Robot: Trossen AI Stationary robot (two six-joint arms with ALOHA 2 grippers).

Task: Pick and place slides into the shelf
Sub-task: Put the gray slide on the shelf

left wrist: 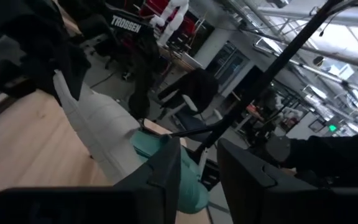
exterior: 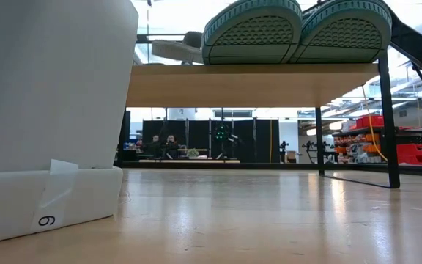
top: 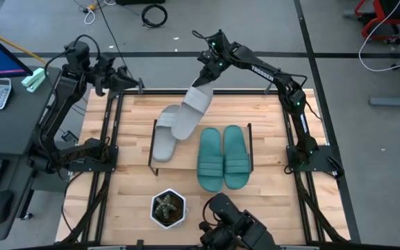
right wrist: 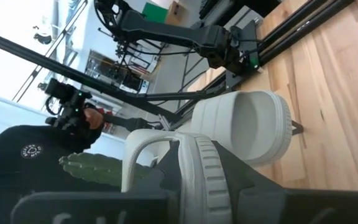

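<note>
- right gripper (top: 201,89) is up by the far edge of the wooden tabletop (top: 269,201), fingers clamped on the toe end of a light grey rubber slide sandal (top: 190,111); that slide hangs tilted over the far side of the low wooden-board shelf with thin black legs (top: 249,142)
- second light grey slide (top: 164,136) lies flat at the shelf's left end; the held one overlaps its edge, can't tell if they actually touch
- teal-green rubber pair, (top: 210,159) and (top: 236,157), sit side by side at the shelf's right end, toes sticking past the near edge
- left gripper (top: 132,81) waits off the tabletop's far-left corner, fingers apart, holding nothing
- small potted succulent in a white hexagonal pot (top: 167,207) sits near the tabletop's near edge
</note>
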